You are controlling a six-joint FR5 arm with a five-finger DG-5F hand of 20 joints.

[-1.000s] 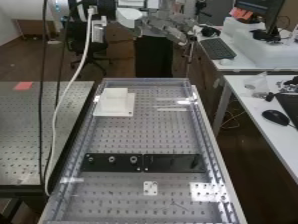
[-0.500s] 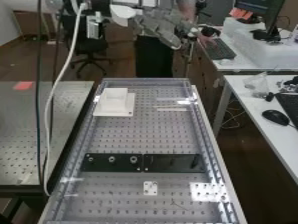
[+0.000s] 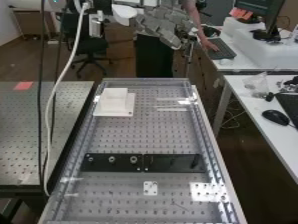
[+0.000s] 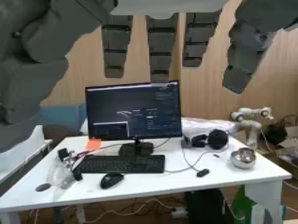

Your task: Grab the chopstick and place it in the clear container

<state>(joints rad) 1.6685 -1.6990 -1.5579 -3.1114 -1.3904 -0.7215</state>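
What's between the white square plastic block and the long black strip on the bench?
Just the grey metal bench top with little holes, bare from the block to the strip, in the high view.

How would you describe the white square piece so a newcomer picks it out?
In the high view, find the long perforated bench running down the middle. The white square piece sits toward its far left corner. Its narrower block on a wider base sets it apart from the flat black plates nearer the camera.
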